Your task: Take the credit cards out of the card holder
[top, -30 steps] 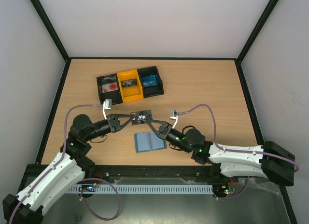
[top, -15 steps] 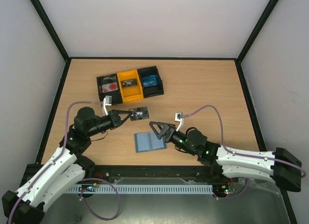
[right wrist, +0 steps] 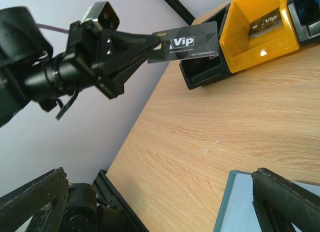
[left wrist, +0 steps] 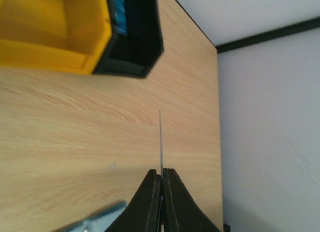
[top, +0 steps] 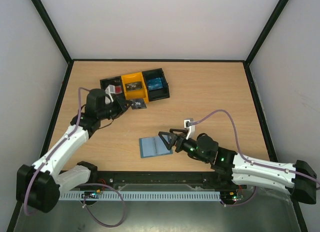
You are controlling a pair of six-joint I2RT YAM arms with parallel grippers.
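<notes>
Your left gripper [top: 131,104] has carried the Vip card [top: 140,103] up beside the tray [top: 159,96], jaws pinching it; dropping it is left. Your right gripper [top: 164,141] waits, jaws wide and empty, by the card holder [top: 152,147], which lies open on the surface.

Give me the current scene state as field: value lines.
left end effector: shut on Vip card, raised near the tray's front
right end effector: open, at the holder's right edge
holder: lying open and flat; slot contents cannot be told
tray: three bins
yellow bin: dark card inside
right bin: blue card inside
</notes>
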